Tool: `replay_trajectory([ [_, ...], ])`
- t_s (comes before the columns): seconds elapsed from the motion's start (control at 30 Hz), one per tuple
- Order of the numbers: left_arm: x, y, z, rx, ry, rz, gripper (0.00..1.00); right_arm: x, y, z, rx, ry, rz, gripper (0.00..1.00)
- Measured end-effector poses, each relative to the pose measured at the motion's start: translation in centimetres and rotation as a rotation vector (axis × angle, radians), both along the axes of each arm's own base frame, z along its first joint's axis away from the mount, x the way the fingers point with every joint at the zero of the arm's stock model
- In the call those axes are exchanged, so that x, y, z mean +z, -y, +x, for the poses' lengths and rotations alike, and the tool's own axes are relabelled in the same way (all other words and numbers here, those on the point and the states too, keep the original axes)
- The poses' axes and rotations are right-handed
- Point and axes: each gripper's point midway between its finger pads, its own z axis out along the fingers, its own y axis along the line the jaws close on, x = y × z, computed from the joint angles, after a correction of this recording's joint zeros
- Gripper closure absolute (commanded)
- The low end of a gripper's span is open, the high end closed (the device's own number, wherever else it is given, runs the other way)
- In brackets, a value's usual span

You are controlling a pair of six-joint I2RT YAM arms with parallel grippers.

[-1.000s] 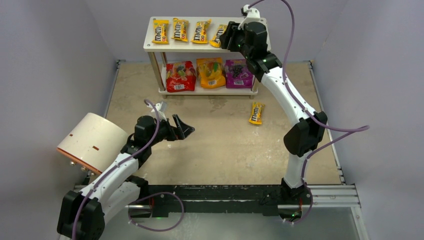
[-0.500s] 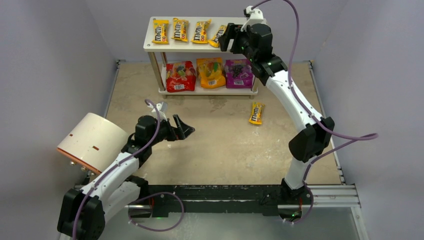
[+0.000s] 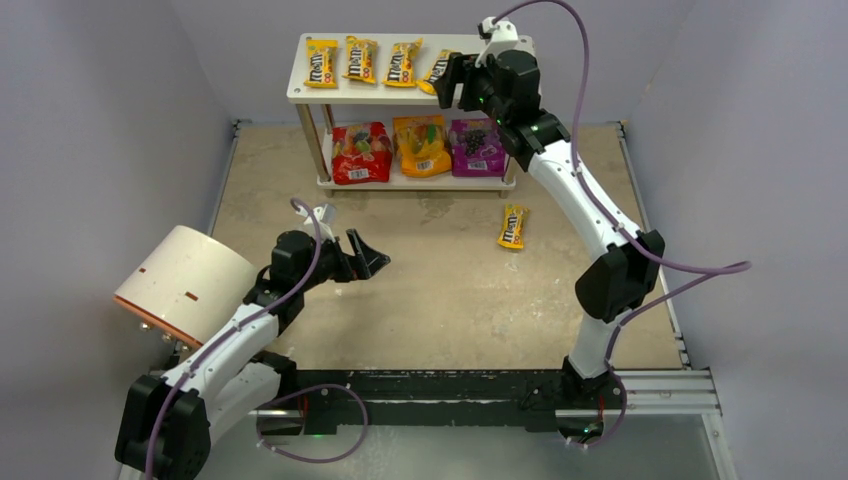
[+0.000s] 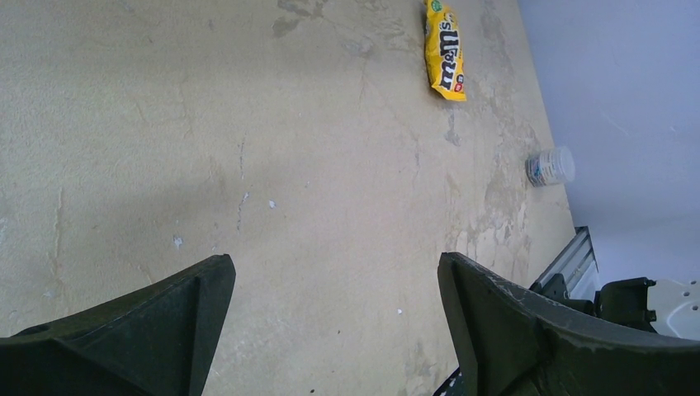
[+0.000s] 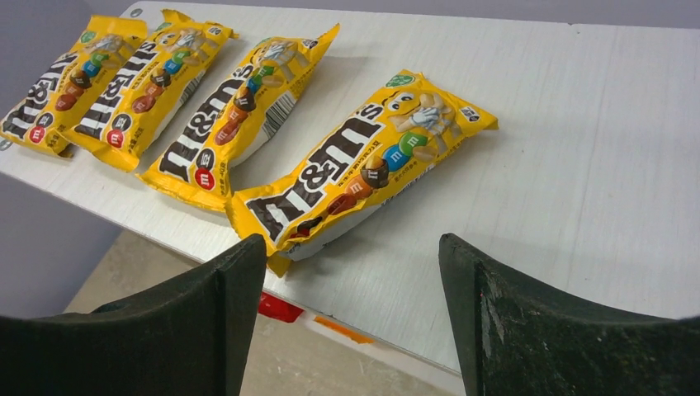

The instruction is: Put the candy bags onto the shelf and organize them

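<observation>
Though partly behind right pincer, fourth packet

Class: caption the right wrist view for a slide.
Open right gripper frames the rightmost M&M's packet beside three others on the shelf.

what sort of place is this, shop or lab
Likely a lab robot cell: plain grey walls box in a worn tabletop, the left arm and right arm sit on a rail, and a small shelf holds candy bags.

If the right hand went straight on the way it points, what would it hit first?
Most likely the rightmost M&M's packet, lying askew on the shelf's top board just ahead of the open right hand; depth is unclear.
</observation>
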Motion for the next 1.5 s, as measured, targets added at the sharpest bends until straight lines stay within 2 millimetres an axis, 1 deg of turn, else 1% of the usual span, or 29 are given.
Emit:
replay_trajectory([
  [0.27,-0.2,0.0,0.0,0.0,-0.008,0.003,0.0,0.0,0.1,0.1,-0.004,0.005,-0.011,0.23],
  [0.57,-0.3,0.0,0.0,0.0,-0.01,0.003,0.01,-0.1,1.0,0.5,-0.051,0.014,-0.037,0.23],
  [1.1,-0.3,0.1,0.1,-0.002,-0.008,0.002,0.01,-0.2,2.0,0.4,-0.09,0.02,-0.075,0.22],
  [1.5,-0.2,0.1,0.0,-0.008,-0.006,-0.002,0.0,-0.3,2.3,0.3,-0.095,0.023,-0.093,0.22],
])
